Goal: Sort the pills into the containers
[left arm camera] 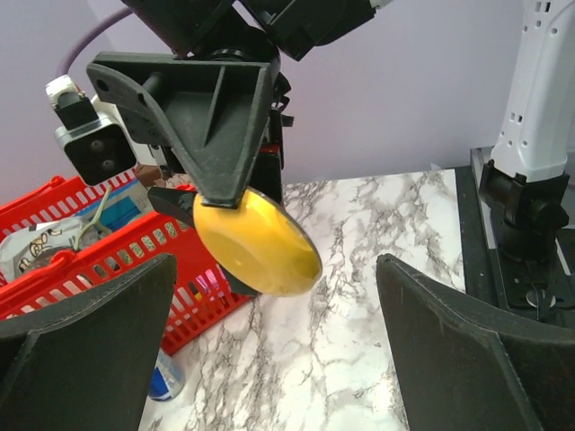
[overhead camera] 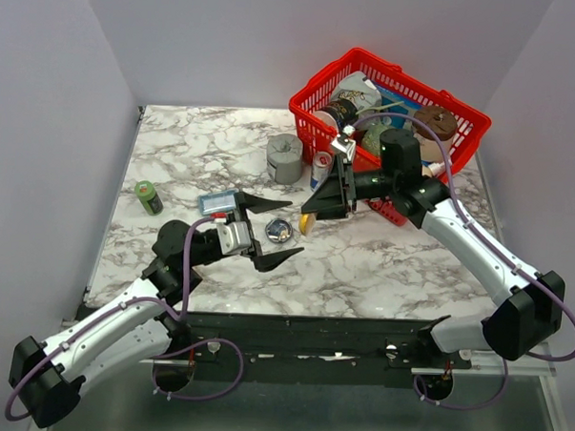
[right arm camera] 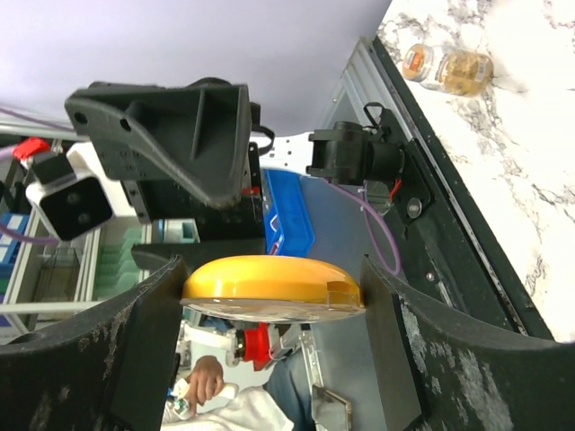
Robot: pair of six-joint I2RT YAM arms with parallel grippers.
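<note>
Plainly the main risk lies with the orange dish (left arm camera: 258, 242), which the right claw (overhead camera: 311, 217) carries tipped up on edge, apparently clear of the counter (overhead camera: 390, 268). The dish looks smooth and shallow, and it is held only across its rim, so a jolt or a slight loosening could let it twist or drop. Anything inside it would pour out at this tilt, though I cannot tell whether it holds any pills. A second risk is crowding. The left claw (overhead camera: 293, 229) reaches in from 8 o'clock and the right from 2 o'clock, and the two meet near the middle of the counter, so a careless move could knock one against the other or shove the silvery dish (overhead camera: 279, 232) aside. That dish lies flat on the counter between the left claw's fingers, just at 8 o'clock of the orange one. What is in it is too small to make out. The right claw stands fairly wide, its fingers pinching the orange dish at opposite edges. The left claw is spread to its fullest and grips nothing. The red basket (overhead camera: 358, 53) sits away at 1 o'clock.
</note>
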